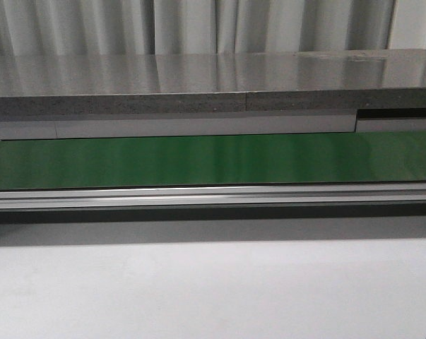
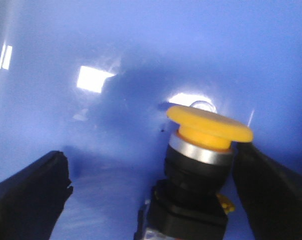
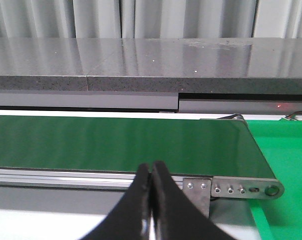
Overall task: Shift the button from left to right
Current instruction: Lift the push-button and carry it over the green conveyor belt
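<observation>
Your left gripper (image 2: 151,200) has its jaws spread wide inside a glossy blue container (image 2: 140,60). The button (image 2: 201,165) stands between them, yellow cap up on its black body, close to one finger (image 2: 271,195), well apart from the other.

I see green conveyor belt (image 1: 213,159) running across front cam w/ aluminium side rail (image 1: 213,196) below; grey stone-like counter (image 1: 198,81) behind; pale curtain (image 1: 198,25) at back; blue glossy surface (image 2: 140,60) fills left wrist cam.
</observation>
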Available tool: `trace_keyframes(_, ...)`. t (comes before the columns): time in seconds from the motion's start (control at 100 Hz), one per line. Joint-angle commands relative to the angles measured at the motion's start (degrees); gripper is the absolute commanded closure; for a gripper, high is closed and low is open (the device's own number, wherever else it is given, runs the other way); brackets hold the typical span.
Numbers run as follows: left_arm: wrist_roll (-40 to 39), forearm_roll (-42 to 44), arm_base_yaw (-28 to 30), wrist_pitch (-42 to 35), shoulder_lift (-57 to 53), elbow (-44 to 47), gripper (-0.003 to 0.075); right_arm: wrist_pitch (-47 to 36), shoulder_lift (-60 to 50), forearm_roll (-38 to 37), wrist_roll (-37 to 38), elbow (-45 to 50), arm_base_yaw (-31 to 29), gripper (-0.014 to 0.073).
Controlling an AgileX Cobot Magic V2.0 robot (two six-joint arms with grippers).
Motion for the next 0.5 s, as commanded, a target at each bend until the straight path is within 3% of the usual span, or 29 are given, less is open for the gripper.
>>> trace_keyframes(0.0, -0.1, -0.8, 0.2, -1.1, -2.5, -1.5, 0.013, -5.0, -1.1, -0.5, -0.4, -0.9, -0.3, 0.0662)
trace_keyframes(0.24, -0.1, -0.8, 0.2, -1.1, -2.5, -1.5, 0.0368, -5.0, -1.1, -0.5, -0.4, -0.9, -0.3, 0.0662)
trace_keyframes(0.49, -0.1, -0.8, 0.2, -0.6, -2.5, -1.5, 0.0505, -5.0, -1.1, -0.5, -0.4, -0.9, -0.3, 0.0662)
